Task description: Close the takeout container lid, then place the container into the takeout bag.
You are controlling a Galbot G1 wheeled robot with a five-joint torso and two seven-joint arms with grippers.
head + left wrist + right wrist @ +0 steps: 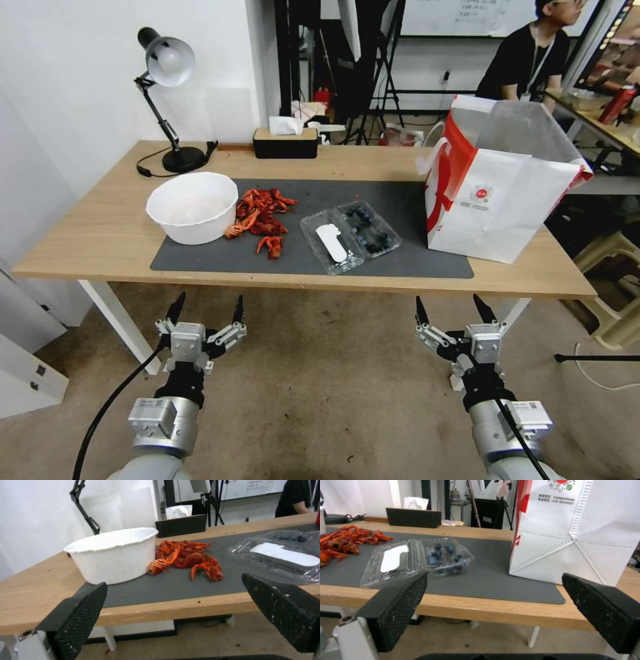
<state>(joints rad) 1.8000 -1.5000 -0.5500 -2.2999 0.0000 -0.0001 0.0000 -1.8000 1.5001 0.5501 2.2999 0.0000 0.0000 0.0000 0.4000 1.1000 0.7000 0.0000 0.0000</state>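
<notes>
Head view: the takeout container lies open on the dark grey mat, toward the tabletop's front edge, its lid folded flat beside the blueberry tray. The takeout bag stands upright at the tabletop's right end, mouth open. A white bowl and a crayfish pile sit left of the container. Below the front edge, the left gripper and right gripper hang spread apart, holding nothing.

takeout container: open mat around | takeout bag right, crayfish left
</notes>
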